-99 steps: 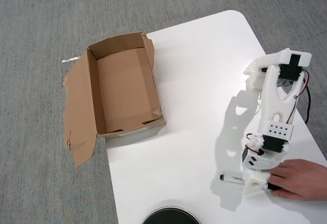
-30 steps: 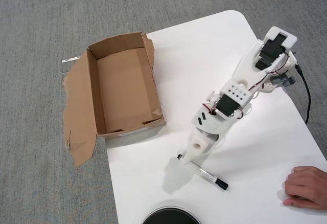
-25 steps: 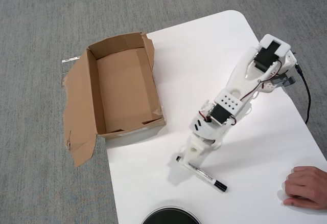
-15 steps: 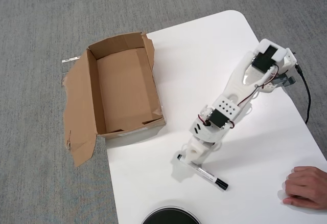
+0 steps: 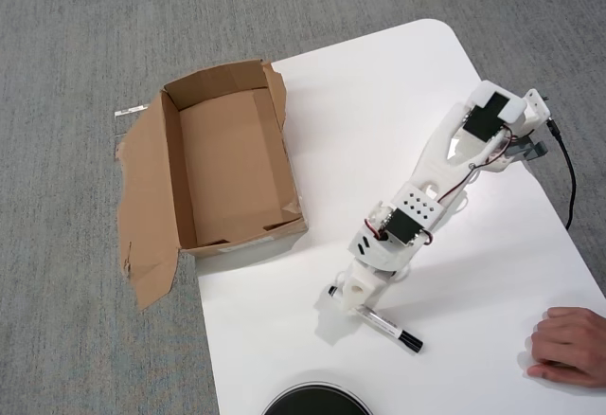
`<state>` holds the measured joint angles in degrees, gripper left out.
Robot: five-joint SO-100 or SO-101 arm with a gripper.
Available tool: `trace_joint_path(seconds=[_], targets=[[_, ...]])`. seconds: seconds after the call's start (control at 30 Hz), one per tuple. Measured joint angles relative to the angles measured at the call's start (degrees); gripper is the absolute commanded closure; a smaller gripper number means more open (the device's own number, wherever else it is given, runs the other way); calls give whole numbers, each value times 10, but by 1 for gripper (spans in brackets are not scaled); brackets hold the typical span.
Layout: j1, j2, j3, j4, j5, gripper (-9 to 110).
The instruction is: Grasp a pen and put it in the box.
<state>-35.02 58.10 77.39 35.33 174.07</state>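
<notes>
The pen (image 5: 388,328) lies on the white table (image 5: 379,112) near its front, slanting from upper left to lower right. Its black cap is at the lower right and its small dark end sticks out at the upper left. My gripper (image 5: 352,297) is down over the left part of the pen and hides that stretch of the barrel. From above I cannot tell how the jaws stand. The brown cardboard box (image 5: 232,164) stands open and empty to the upper left of the gripper, at the table's left edge, with torn flaps folded outward.
A person's hand (image 5: 570,344) rests on the table at the lower right. A black round object (image 5: 317,402) sits at the bottom edge. The arm's base (image 5: 502,117) and a black cable (image 5: 568,178) are at the upper right. Grey carpet surrounds the table.
</notes>
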Motion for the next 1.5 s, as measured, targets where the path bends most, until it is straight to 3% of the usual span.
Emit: trace_joint_path(seconds=[0.13, 0.47, 1.5], targets=[[-9, -32, -11, -15, 0, 74], [-14, -136, -69, -188, 2, 74], [-13, -142, -54, -202, 2, 74]])
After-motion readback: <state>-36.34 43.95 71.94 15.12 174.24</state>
